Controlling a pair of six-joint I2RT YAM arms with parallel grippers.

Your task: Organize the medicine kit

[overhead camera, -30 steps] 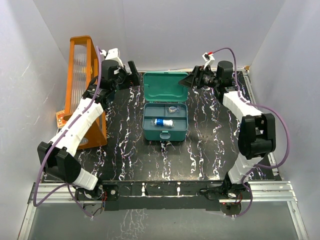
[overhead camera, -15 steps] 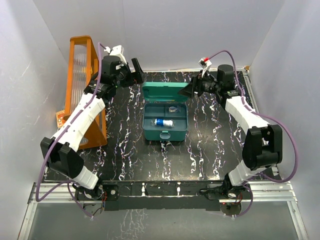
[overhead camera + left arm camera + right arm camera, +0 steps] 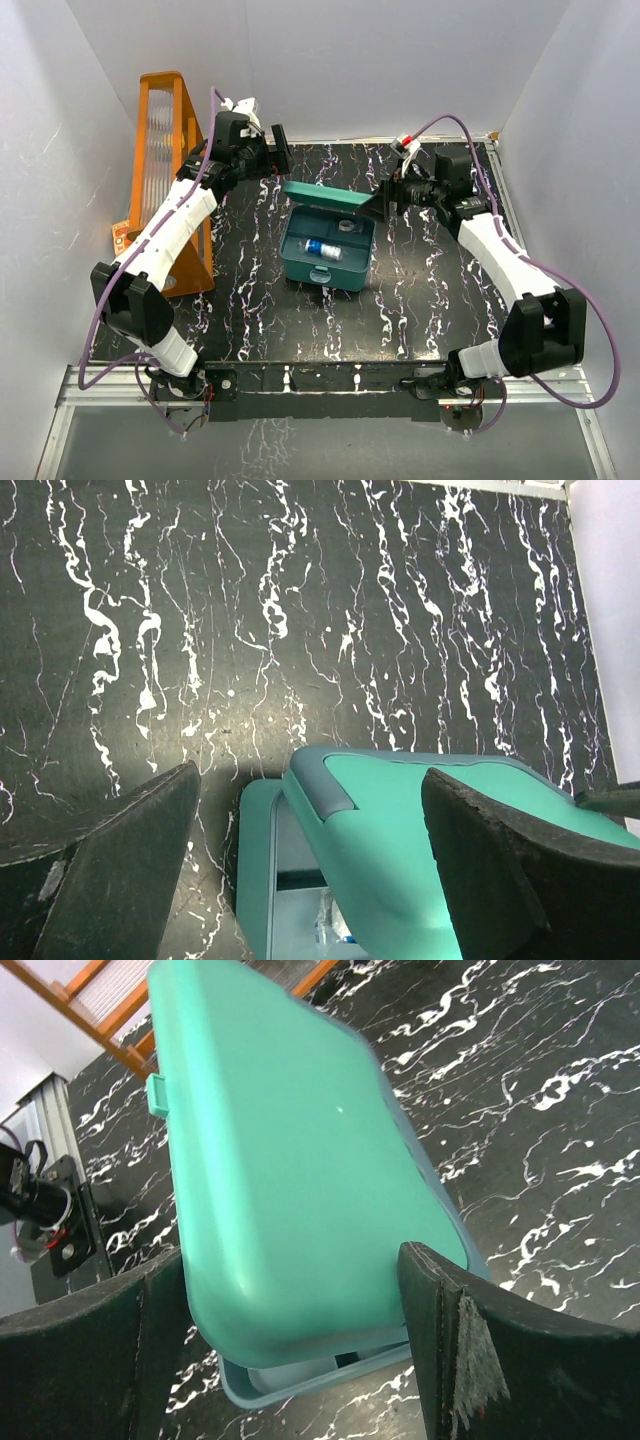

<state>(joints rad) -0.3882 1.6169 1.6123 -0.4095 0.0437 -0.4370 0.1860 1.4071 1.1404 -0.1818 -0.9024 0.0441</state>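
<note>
The medicine kit (image 3: pixel 325 265), a teal box, sits mid-table with its hinged lid (image 3: pixel 328 198) tilted about halfway down over the base. Inside lie a blue-and-white bottle (image 3: pixel 322 249) and a small clear item (image 3: pixel 346 227). My right gripper (image 3: pixel 380 203) is open at the lid's back right corner; in the right wrist view the lid (image 3: pixel 290 1160) fills the space between my gripper's (image 3: pixel 290 1260) spread fingers, its latch tab (image 3: pixel 155 1095) at the left edge. My left gripper (image 3: pixel 278 150) is open and empty, hovering behind the box's left back corner; its wrist view shows the lid (image 3: pixel 420 830) below the gripper (image 3: pixel 312 780).
A tall orange rack (image 3: pixel 165 170) stands at the table's left edge, beside my left arm, and shows in the right wrist view (image 3: pixel 120 1040). White walls close in the back and both sides. The black marbled tabletop (image 3: pixel 420 300) surrounds the box.
The lid has swung from upright down to about half closed. My right gripper has moved toward the table's front with it. The box has turned slightly. My left gripper has shifted a little right.
</note>
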